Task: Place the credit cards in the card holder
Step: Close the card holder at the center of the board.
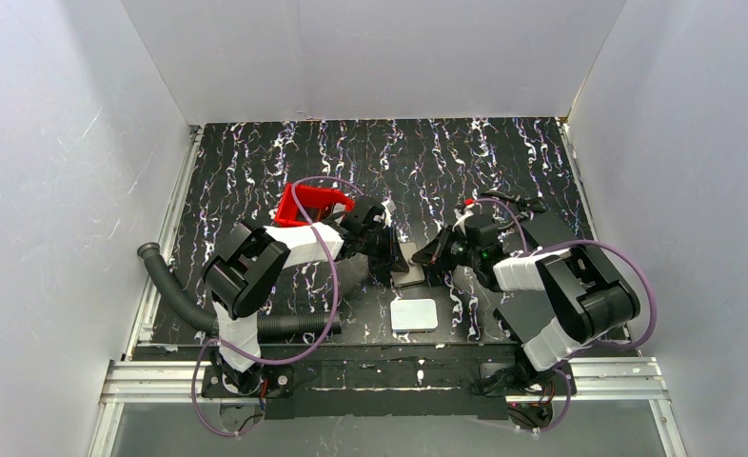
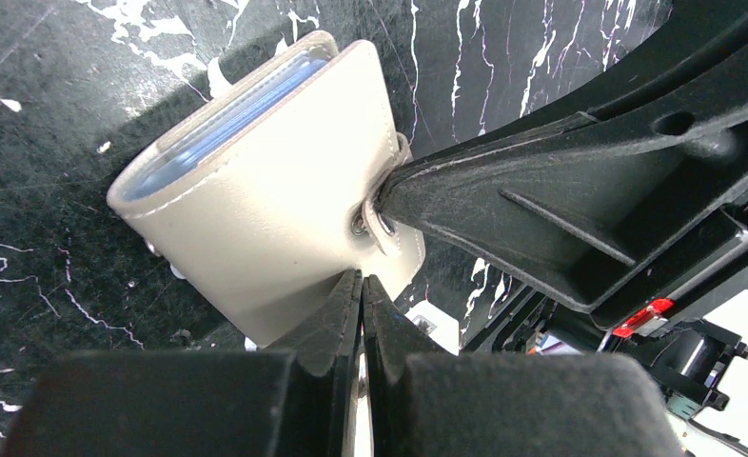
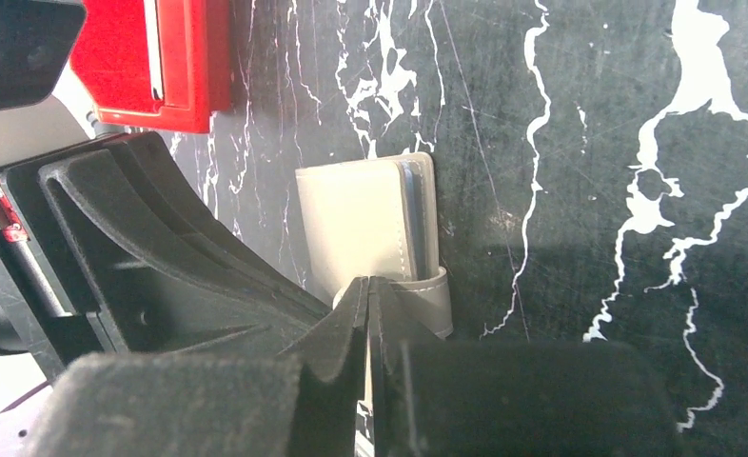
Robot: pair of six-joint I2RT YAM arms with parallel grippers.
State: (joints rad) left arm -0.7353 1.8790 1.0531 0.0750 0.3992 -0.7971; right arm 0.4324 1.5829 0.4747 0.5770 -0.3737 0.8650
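Note:
The card holder (image 2: 275,209), a beige stitched pouch, lies on the dark marbled table between both grippers (image 1: 410,263). Pale blue credit cards (image 2: 227,119) show edge-on inside its open side, also seen as a dark strip of cards (image 3: 410,214) in the right wrist view. My left gripper (image 2: 362,278) is shut, its tips touching the holder's near edge; I cannot tell if it pinches anything. My right gripper (image 3: 367,284) is shut at the holder's snap strap (image 3: 427,295), which its fingertips (image 2: 394,195) pinch at the holder (image 3: 356,228).
A red plastic tray (image 1: 310,204) sits just behind the left gripper (image 1: 386,249), and shows at the red tray's corner (image 3: 161,67) in the right wrist view. A white rounded slab (image 1: 414,314) lies near the front edge. A black ribbed hose (image 1: 175,295) runs along the left.

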